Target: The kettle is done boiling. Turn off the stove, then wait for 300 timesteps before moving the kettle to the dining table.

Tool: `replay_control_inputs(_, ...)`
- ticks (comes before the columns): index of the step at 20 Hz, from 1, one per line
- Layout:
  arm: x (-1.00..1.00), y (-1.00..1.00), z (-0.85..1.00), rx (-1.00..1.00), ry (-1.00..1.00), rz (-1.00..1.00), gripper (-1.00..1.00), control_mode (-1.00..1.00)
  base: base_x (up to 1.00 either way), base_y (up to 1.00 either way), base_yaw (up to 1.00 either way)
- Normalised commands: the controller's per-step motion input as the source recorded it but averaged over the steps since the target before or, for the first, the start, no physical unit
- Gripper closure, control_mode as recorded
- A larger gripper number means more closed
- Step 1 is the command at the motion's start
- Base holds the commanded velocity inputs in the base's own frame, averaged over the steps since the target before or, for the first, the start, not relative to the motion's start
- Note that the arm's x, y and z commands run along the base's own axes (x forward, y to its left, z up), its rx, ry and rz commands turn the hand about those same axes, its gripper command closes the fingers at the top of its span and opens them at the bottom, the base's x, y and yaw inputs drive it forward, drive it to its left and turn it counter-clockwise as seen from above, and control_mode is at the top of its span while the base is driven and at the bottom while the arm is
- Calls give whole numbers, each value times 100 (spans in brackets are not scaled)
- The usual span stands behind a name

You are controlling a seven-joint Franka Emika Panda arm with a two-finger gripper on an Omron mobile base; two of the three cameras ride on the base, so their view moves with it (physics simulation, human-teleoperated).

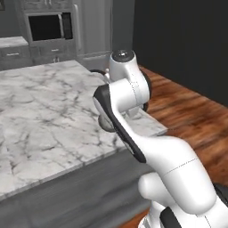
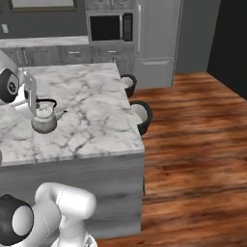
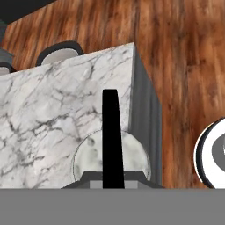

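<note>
Squat silver kettle (image 2: 44,119), black handle

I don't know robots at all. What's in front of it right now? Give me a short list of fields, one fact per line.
Place: simulated kitchen, wood floor
Kettle: upright, over the dining table, near the edge facing the robot; whether it rests on the marble is unclear
Gripper: shut on the kettle's black handle
Table top: white marble with grey veins
Stools: two dark ones beside the table
Background: microwave built into grey cabinets
</note>
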Motion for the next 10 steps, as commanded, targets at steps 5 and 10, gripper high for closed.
replay_control_inputs(5, 0, 0, 0, 0, 0, 0, 100, 100, 38, -44, 31)
replay_control_inputs(10, 0, 0, 0, 0, 0, 0, 100, 100, 49, -44, 34)
